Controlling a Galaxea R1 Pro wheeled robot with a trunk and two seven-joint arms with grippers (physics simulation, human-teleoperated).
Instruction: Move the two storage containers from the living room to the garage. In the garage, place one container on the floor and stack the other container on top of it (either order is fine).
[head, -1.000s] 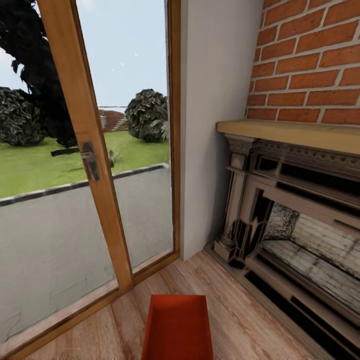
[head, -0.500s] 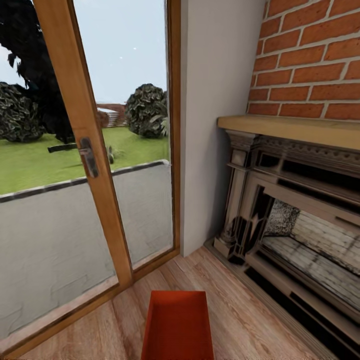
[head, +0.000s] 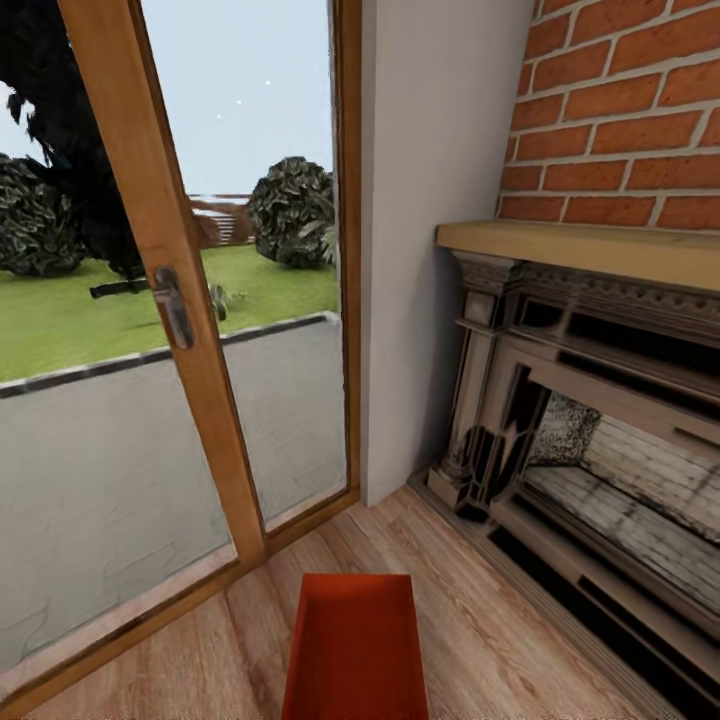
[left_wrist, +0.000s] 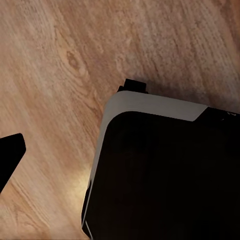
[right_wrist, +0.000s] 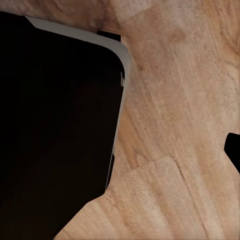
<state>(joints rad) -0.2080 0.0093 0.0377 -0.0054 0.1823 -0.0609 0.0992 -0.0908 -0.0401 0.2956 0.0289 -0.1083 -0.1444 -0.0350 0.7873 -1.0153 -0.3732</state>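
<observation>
One storage container (head: 355, 650), a red-orange open-top bin, lies on the pale wood plank floor (head: 480, 620) of the living room, low in the middle of the head view and cut off by the picture's edge. It is empty inside. In the left wrist view a dark fingertip (left_wrist: 10, 155) hangs over the planks beside my own dark, white-rimmed base (left_wrist: 165, 175). The right wrist view shows another dark fingertip (right_wrist: 234, 147) over the planks beside the base (right_wrist: 55, 125). Neither arm is near the container.
A wood-framed glass door (head: 190, 330) with a metal handle stands at the left, with lawn and bushes outside. A white wall corner (head: 430, 250) separates it from the red-brick fireplace (head: 600, 420) and its wooden mantel at the right.
The whole head picture has shifted slightly, so the camera has tilted a little downward. The container has stayed in its place on the floor.
</observation>
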